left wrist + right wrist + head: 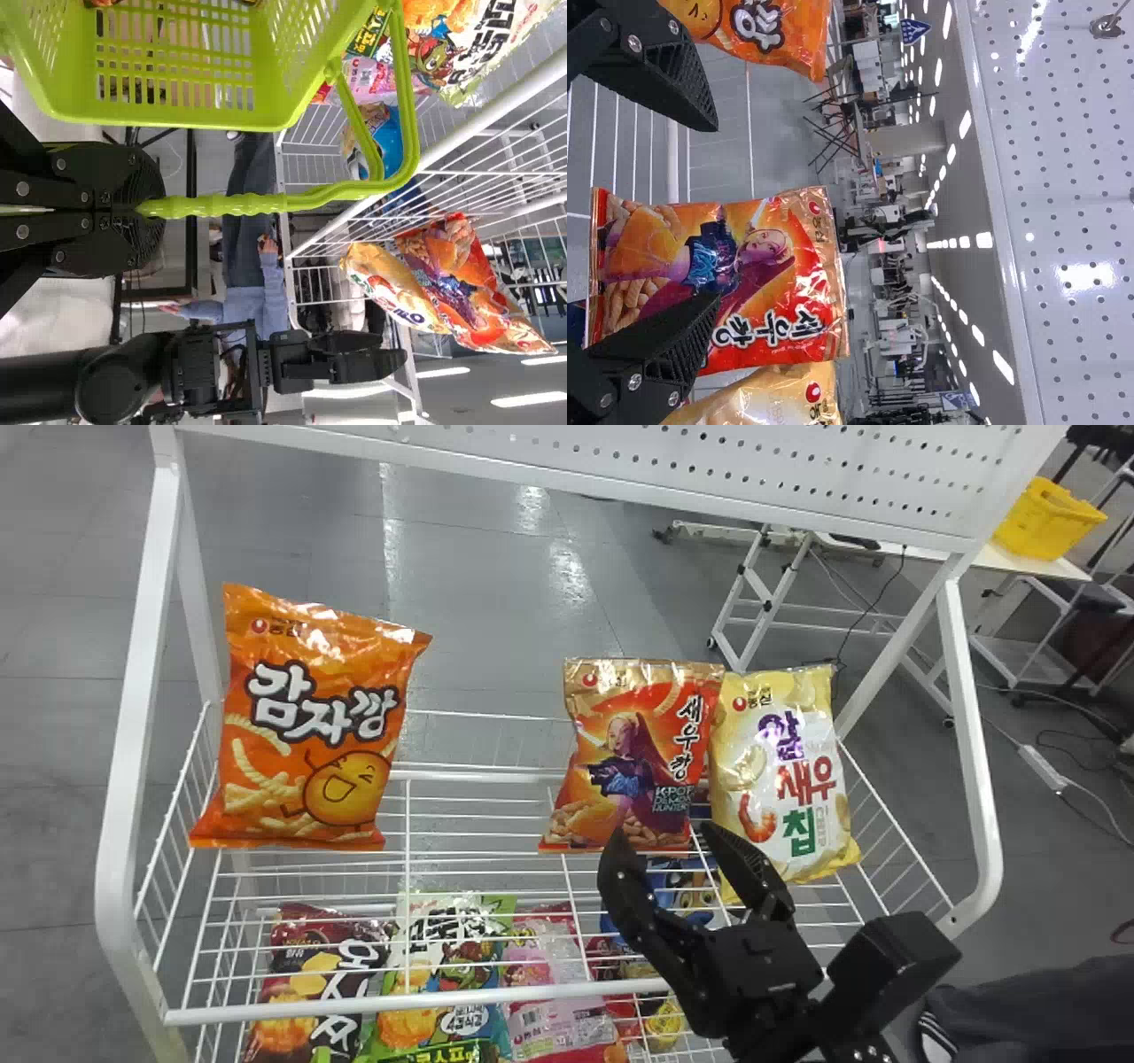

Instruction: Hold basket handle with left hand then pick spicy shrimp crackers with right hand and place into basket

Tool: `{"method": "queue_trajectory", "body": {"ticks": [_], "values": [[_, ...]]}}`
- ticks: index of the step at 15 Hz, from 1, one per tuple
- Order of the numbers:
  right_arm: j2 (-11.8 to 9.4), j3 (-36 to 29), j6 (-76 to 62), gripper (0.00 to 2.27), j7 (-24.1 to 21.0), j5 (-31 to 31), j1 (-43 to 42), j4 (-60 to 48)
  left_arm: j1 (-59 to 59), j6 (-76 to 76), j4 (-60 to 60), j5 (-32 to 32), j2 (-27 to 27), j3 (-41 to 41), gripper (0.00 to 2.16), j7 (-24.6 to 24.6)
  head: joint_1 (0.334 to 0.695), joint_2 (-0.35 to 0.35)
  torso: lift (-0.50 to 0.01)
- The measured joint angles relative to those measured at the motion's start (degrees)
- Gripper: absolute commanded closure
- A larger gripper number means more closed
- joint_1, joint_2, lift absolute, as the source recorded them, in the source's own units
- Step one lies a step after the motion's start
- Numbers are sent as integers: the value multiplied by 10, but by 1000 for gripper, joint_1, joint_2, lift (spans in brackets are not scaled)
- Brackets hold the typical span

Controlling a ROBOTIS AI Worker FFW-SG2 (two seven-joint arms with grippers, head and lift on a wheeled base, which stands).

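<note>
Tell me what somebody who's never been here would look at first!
Probably the orange bag with the laughing yellow face, at the left of the white rack. Next, the robot's black right gripper, jaws open by the lower edge of the red bag. The left wrist view has a bright green basket, its handle in the left gripper's jaws.
</note>
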Motion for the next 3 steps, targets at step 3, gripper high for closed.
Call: {"method": "queue_trajectory", "body": {"ticks": [3], "values": [[-1,1,0,151,0,1,0,0,8,0,-19,10,0,3,1892,0,695,-331,-37]]}}
